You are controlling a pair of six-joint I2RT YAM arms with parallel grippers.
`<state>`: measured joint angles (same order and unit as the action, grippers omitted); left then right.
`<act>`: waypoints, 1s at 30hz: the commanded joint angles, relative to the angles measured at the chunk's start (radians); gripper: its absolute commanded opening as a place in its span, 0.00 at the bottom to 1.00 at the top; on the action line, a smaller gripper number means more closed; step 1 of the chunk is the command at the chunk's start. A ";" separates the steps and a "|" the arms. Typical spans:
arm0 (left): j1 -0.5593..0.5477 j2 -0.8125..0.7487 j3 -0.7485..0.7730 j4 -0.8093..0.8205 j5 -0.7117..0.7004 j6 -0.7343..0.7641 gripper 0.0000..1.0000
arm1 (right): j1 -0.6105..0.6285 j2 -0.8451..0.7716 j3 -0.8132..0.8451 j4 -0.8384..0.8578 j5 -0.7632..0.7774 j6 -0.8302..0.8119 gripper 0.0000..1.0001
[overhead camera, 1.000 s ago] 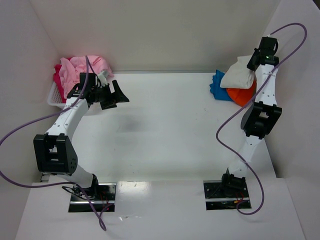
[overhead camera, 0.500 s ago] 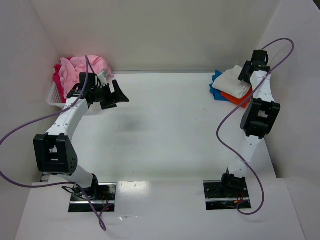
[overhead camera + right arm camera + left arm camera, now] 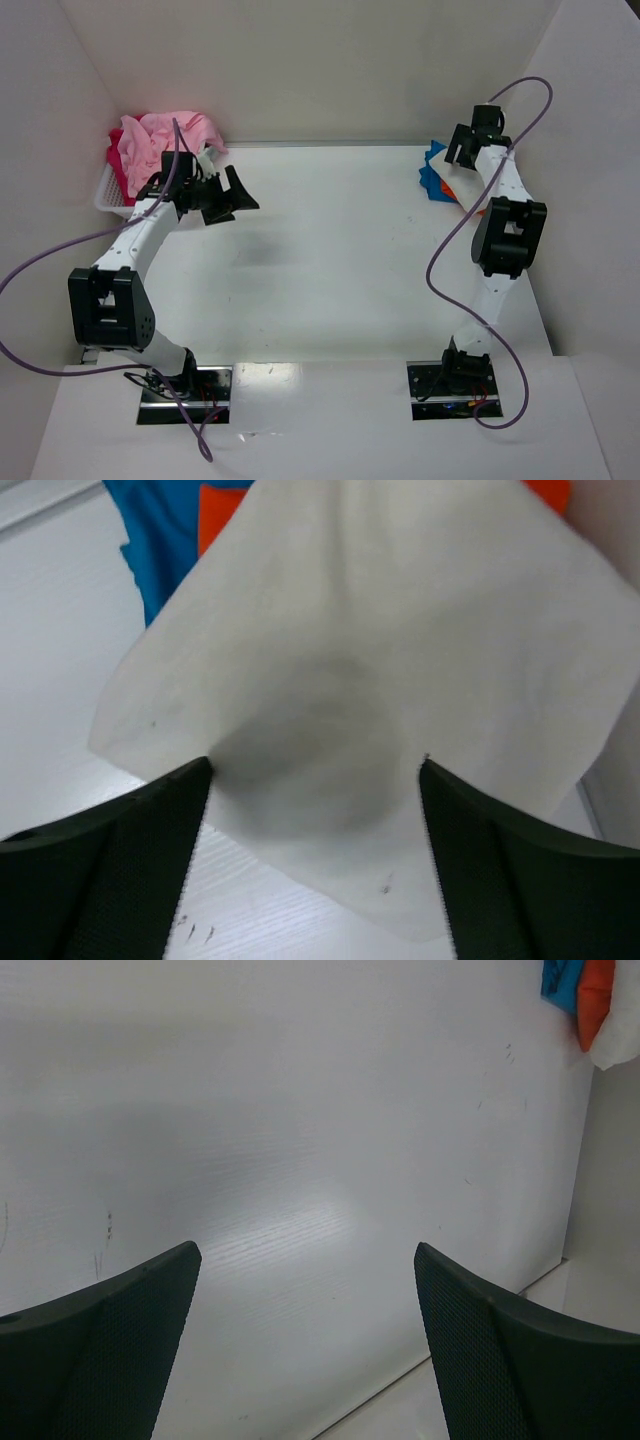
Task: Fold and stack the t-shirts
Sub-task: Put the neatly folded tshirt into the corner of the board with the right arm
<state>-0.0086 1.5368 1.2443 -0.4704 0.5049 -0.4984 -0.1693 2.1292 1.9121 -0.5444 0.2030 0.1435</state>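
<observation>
Since a second ago the right arm has swung forward and down over the far right corner. Its tool (image 3: pixel 315 768) has gone from clamped to wide, and the cream-white shirt (image 3: pixel 380 630) now lies folded on the orange shirt (image 3: pixel 222 505) and blue shirt (image 3: pixel 160 530). The left tool (image 3: pixel 305 1260) hangs wide and empty over the bare bench (image 3: pixel 340 250). Three shirts look stacked. The pink shirt (image 3: pixel 165 135) and red shirt (image 3: pixel 118 165) sit crumpled in the basket (image 3: pixel 108 198), so two folds seem left.
</observation>
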 commanded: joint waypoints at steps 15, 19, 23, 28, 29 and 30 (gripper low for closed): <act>0.006 0.012 0.030 0.036 0.046 -0.006 0.95 | 0.005 0.199 0.111 0.083 -0.003 0.045 0.63; 0.006 0.029 0.046 0.036 0.046 -0.009 0.95 | 0.014 0.218 0.102 0.110 -0.062 0.062 0.63; 0.006 0.039 0.046 0.036 0.046 -0.015 0.95 | 0.024 0.221 0.102 0.097 -0.079 0.064 0.74; 0.006 0.039 0.055 0.036 0.057 -0.015 0.95 | 0.024 0.099 0.102 0.122 -0.092 0.071 0.98; 0.006 0.036 0.055 0.039 0.059 -0.015 0.95 | 0.024 0.073 0.105 0.132 -0.110 0.071 1.00; 0.006 0.029 0.055 0.045 0.067 -0.015 0.95 | 0.024 0.041 0.120 0.132 -0.123 0.071 1.00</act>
<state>-0.0086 1.5715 1.2586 -0.4477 0.5334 -0.5042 -0.1540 2.2944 1.9919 -0.4642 0.1305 0.2022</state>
